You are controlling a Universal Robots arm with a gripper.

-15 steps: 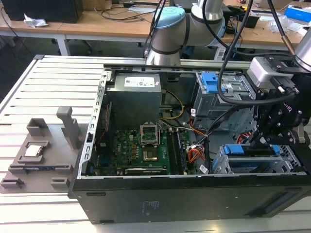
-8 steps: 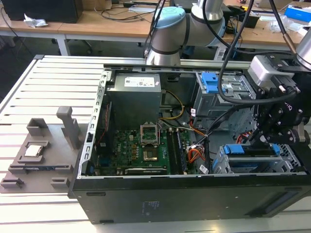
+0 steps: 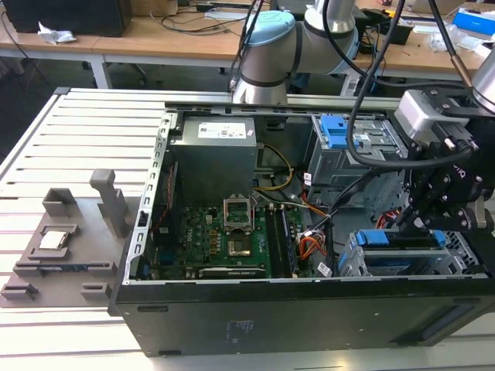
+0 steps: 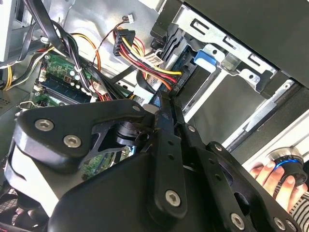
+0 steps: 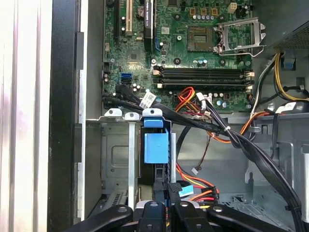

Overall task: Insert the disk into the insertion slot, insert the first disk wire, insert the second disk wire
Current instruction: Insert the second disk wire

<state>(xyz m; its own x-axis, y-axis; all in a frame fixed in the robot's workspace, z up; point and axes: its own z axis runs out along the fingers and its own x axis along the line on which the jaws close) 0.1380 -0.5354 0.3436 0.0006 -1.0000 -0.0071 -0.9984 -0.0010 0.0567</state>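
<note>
Exterior view first: the open computer case [image 3: 232, 309] lies on its side on the slatted table [image 3: 69, 147], and the gripper [image 3: 433, 220] hangs over the corner of the case at that view's right, right above the insertion slot [image 3: 352, 263]. The disk [image 3: 402, 259] already sits in that cage, with its blue carrier showing along the top edge. In the first wrist view the disk [image 5: 155, 145] shows as a blue handle standing in the cage [image 5: 113, 159], beside the motherboard [image 5: 193, 43].

My judgement is that the disk step is done and a wire step is in hand. In both wrist views the black fingers [image 5: 161, 212] look pressed close together, right at the disk's connector end, where a bundle of red and yellow wires [image 4: 145, 60] runs in. Whether they pinch a plug or merely press on it, I cannot tell. Seating a connector here would call for careful alignment among crowded cables. A hand [image 4: 277, 176] rests on a knob outside the case.
</note>
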